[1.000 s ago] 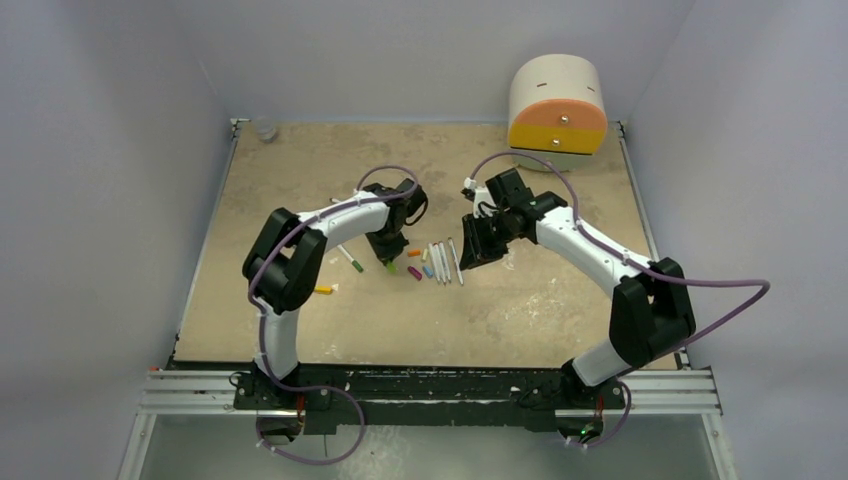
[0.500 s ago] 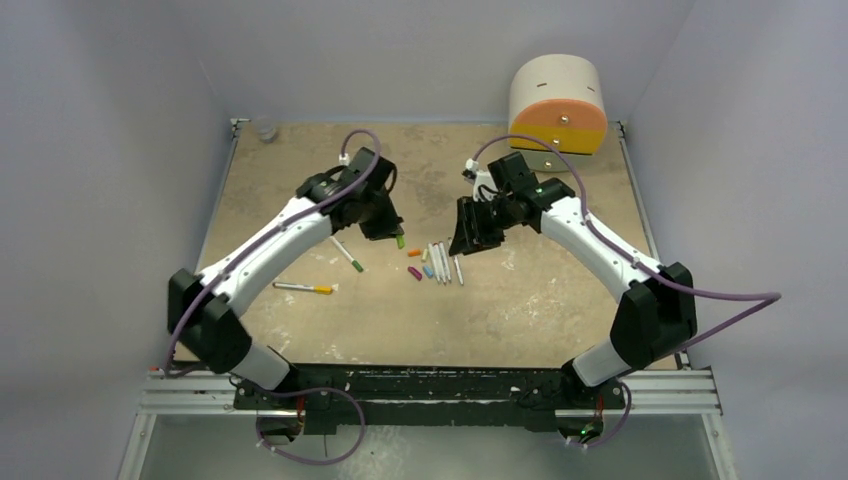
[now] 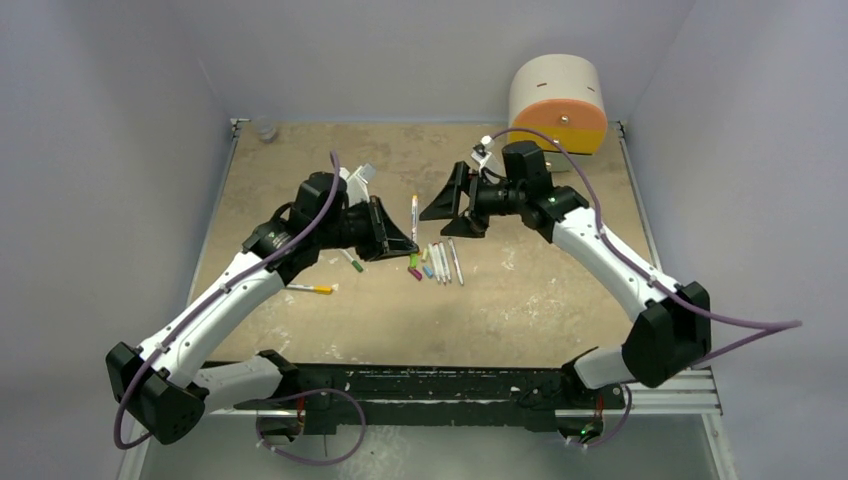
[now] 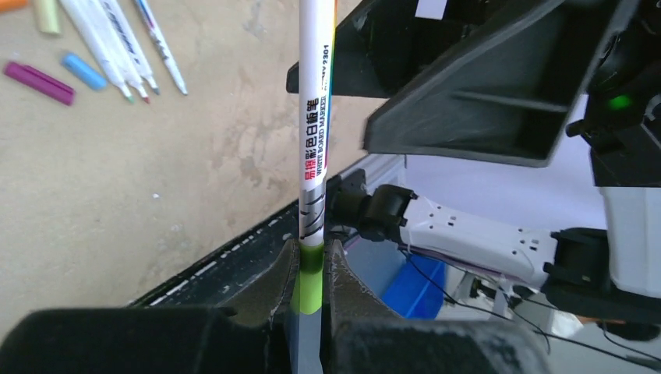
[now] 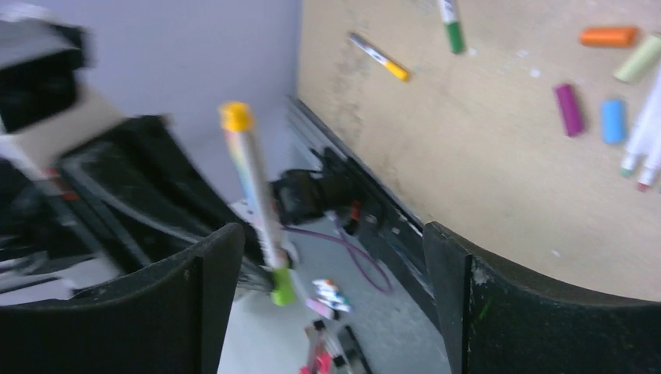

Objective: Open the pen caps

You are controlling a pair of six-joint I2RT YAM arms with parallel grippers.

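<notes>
My left gripper [image 4: 312, 269] is shut on the green end of a white pen [image 4: 314, 117]. In the top view this pen [image 3: 414, 216] sticks out from the left gripper [image 3: 396, 240] above the table's middle, and its far end is yellow [image 5: 235, 116]. My right gripper [image 3: 450, 212] stands wide open just right of the pen with nothing between its fingers [image 5: 195, 304]. Loose pen caps lie on the table: magenta [image 3: 415, 273], blue [image 3: 427, 270] and orange [image 3: 413, 253]. Several uncapped pens [image 3: 441, 262] lie beside them.
A green-ended pen [image 3: 352, 260] and a yellow-ended pen [image 3: 310, 289] lie left of the caps. A round cream-and-orange drawer unit [image 3: 557, 103] stands at the back right. A small clear object [image 3: 264, 128] sits in the back left corner.
My left gripper has lifted the pen off the table and swung it up toward the right gripper. The right gripper has risen, turned toward the pen and opened wide.
</notes>
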